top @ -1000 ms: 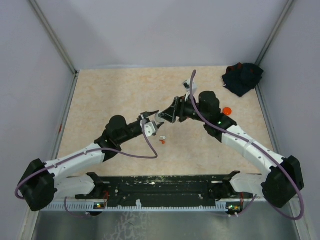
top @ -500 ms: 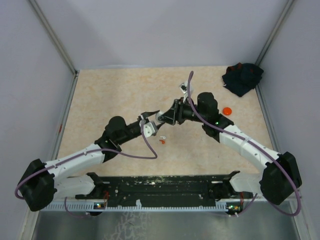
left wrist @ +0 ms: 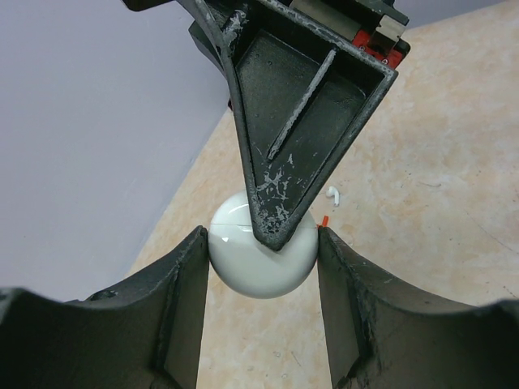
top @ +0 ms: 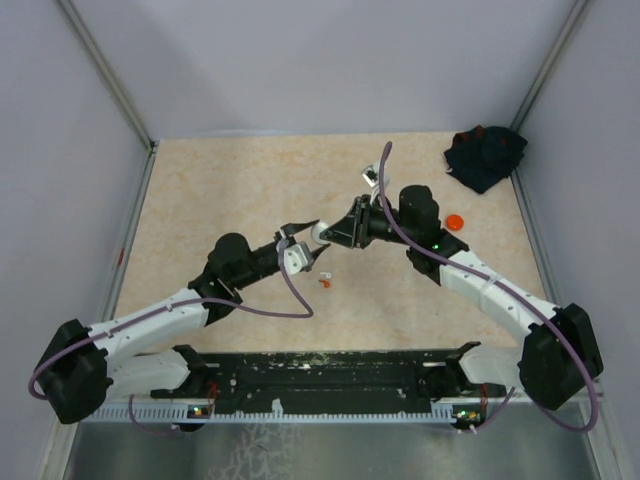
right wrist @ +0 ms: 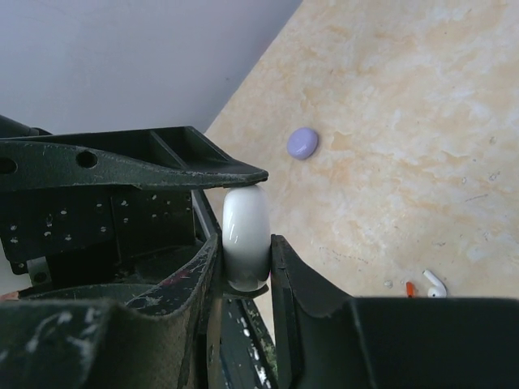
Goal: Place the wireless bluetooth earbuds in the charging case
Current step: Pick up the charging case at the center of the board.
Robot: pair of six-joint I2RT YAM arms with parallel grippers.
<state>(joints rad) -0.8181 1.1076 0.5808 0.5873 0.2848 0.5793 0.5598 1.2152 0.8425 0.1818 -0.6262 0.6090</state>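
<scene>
A: Diff vs 1 s ago?
B: Right pincer (top: 324,236) only. Jaws were spread wide around the white charging case (right wrist: 246,227). They've since pinched in, and its fingers (right wrist: 300,284) now press on both flat faces.
A: Arm shift?
B: A bit. From above, the forearm was touching the orange disc (top: 455,221) nr the counter's right edge. It's swung off twd the middle, so there's a gap btwn them now.

A crumpled dark cloth (top: 485,157) lies on the beige table (top: 230,190), well right of the jaws. An orange disc (top: 455,221) sits nearer them, and a lavender disc (right wrist: 302,143) lies beyond.
</scene>
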